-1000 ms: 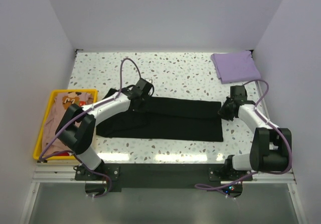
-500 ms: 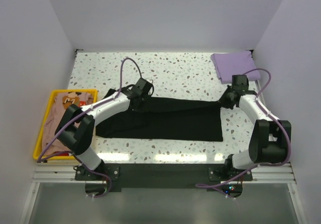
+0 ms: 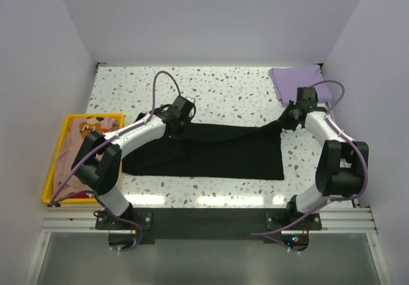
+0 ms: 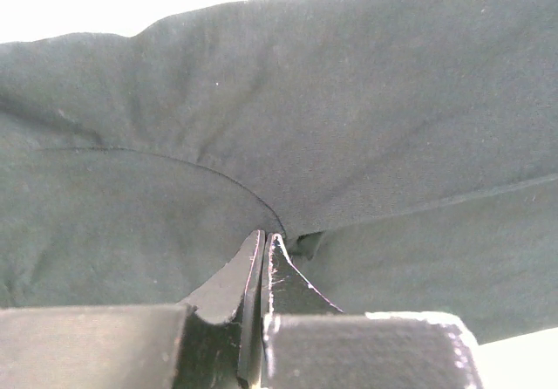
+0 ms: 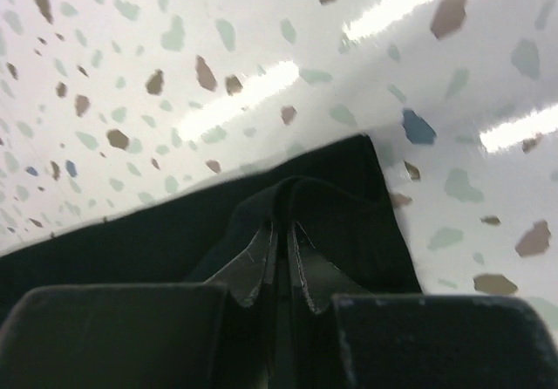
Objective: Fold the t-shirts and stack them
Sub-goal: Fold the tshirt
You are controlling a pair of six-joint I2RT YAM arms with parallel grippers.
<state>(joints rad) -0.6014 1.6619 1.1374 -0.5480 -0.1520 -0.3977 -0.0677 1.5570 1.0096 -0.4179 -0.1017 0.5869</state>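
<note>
Two robot arms grip a black t-shirt (image 3: 211,154) spread as a long band across the middle of a speckled worktop (image 3: 236,96). The left claw (image 3: 174,126) is clamped narrow on the shirt in from its far edge, left of its middle. In the left wrist view its fingers (image 4: 248,271) are pressed together, with a fold of dark cloth caught at the tips. The right claw (image 3: 287,122) is likewise pinched tight on the shirt's far right corner. The right wrist view shows black fabric bunched between its closed fingers (image 5: 253,267), and the hem runs off across the pale terrazzo surface. From above, that corner is drawn up into a point towards the right claw, while the rest of the garment lies flat.

A folded lavender t-shirt (image 3: 297,84) sits at the far right corner of the worktop, just beyond the right arm's wrist. A peach t-shirt (image 3: 89,135) with brown-red print lies in a yellow tray (image 3: 52,163) at the left edge, well apart from the black one.
</note>
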